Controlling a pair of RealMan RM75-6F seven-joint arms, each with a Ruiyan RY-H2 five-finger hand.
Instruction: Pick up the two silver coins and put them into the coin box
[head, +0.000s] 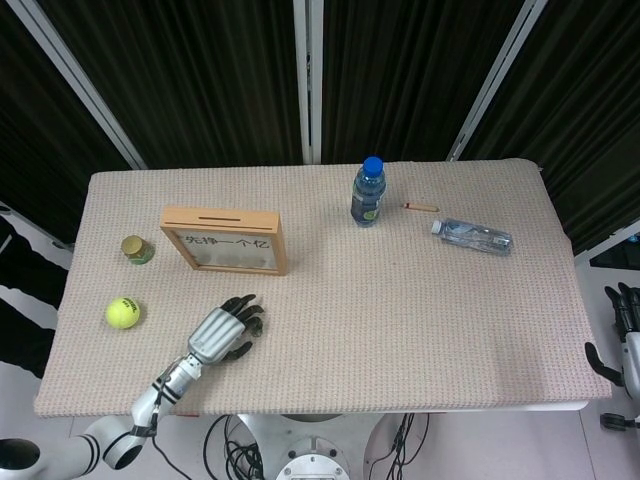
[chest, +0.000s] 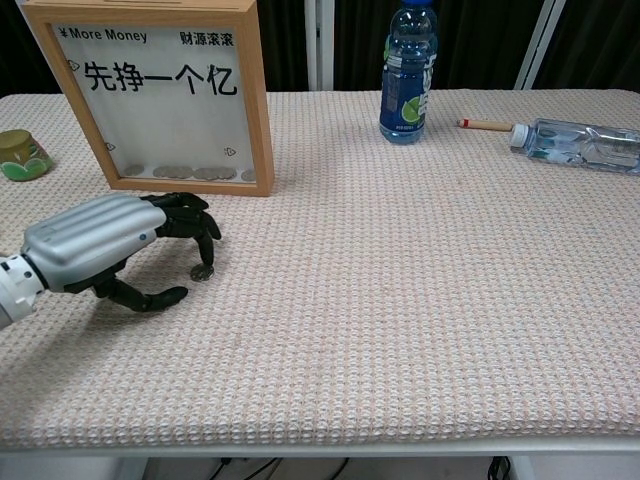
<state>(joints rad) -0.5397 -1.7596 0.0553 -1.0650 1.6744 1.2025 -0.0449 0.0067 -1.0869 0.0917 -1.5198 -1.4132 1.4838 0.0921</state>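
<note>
A coarse woven beige cloth covers the bench (chest: 420, 300). The coin box (chest: 160, 95) has a matt wooden frame and smooth front pane. The left hand (chest: 95, 245) shows brushed silver metal with glossy black fingers (chest: 190, 215).

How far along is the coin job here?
Some coins already lie inside the coin box. The left hand touches a silver coin on the table with a fingertip, not lifted. A second loose coin isn't visible. The right hand hangs off-table.
</note>
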